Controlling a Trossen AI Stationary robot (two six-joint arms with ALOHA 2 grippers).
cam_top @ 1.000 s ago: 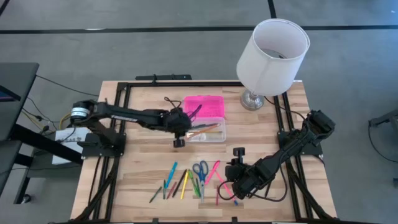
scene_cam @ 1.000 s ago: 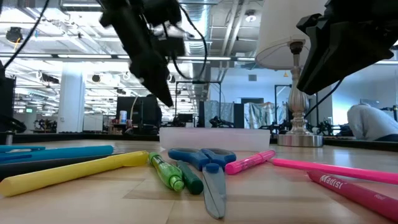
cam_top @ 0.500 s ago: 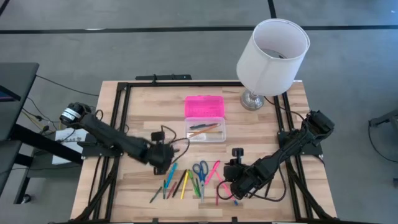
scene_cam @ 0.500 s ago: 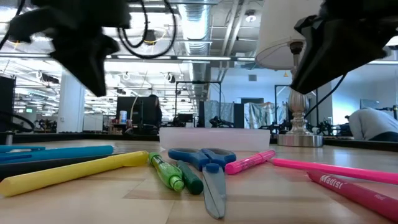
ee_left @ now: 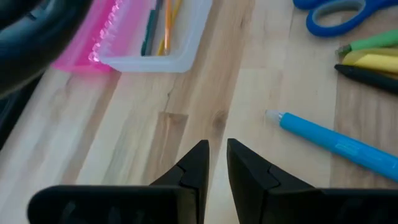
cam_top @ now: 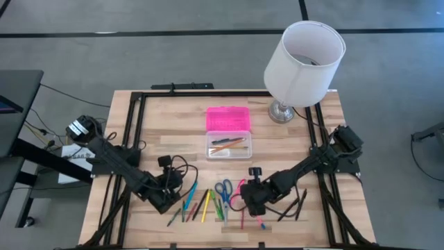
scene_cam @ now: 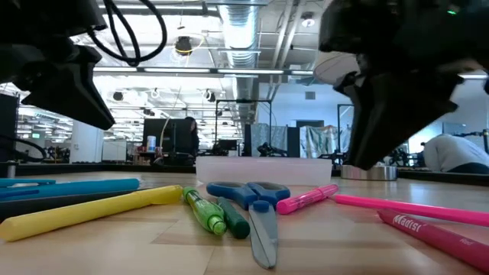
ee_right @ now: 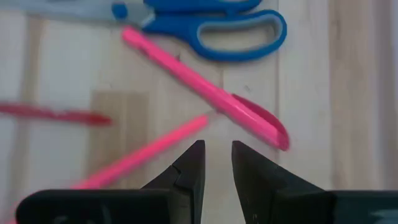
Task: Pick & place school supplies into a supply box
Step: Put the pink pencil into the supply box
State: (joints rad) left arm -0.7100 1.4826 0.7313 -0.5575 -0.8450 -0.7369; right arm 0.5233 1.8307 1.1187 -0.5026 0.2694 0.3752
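The school supplies (cam_top: 215,203) lie in a loose row on the wood near the table's front edge: pens, pencils and blue-handled scissors (cam_top: 223,189). The supply box (cam_top: 229,147) stands farther back, its clear base holding a few pencils, its pink lid (cam_top: 227,118) open behind it. My left gripper (cam_top: 173,193) hangs low just left of the row, open by a narrow gap, near a blue pen (ee_left: 336,144). My right gripper (cam_top: 245,200) hovers over two pink pens (ee_right: 205,93), also open by a narrow gap, with nothing between its fingers (ee_right: 189,165).
A white-shaded lamp (cam_top: 303,61) stands at the table's far right corner. Black frame rails (cam_top: 132,139) run along the table's left, right and far sides. Bare wood (cam_top: 166,149) lies between the box and the left rail.
My left gripper has swung from over the supply box toward the table's near left, sinking to just left of the pens and turning about. My right gripper has shifted a little toward the left and down, over the pink pens.
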